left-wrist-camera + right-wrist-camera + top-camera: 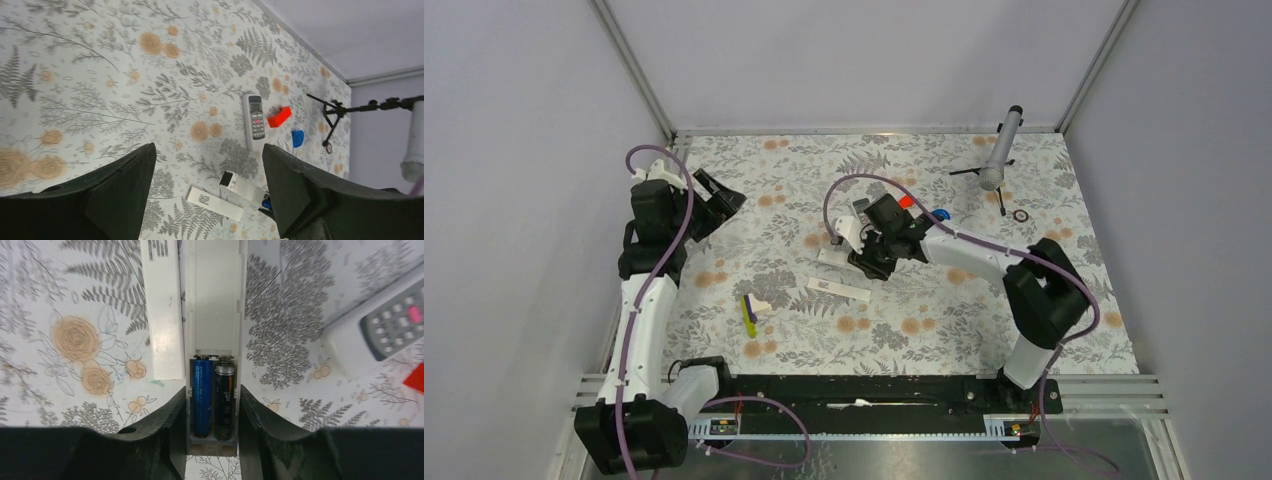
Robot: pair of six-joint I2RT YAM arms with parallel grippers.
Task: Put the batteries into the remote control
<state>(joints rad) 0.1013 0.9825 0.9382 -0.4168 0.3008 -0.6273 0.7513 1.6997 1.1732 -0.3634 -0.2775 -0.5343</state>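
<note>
Batteries sit nearest the right wrist camera: the blue battery (pixel 202 397) and the black battery (pixel 224 402) lie side by side (blue at 9 o'clock of black) in the open bay of a white casing (pixel 215 300). The right gripper (pixel 212 390) has its jaws closed against that casing's two long sides, with the bay directly between them. Beyond, a white bar (pixel 161 310) lies just beside the casing at 10 o'clock. The remote control (pixel 395 322), buttons up, rests at 2 o'clock, apart from the jaws. Farther off in the top view, at 9 o'clock, the left gripper (pixel 719 205) hovers with jaws wide apart, holding nothing.
</note>
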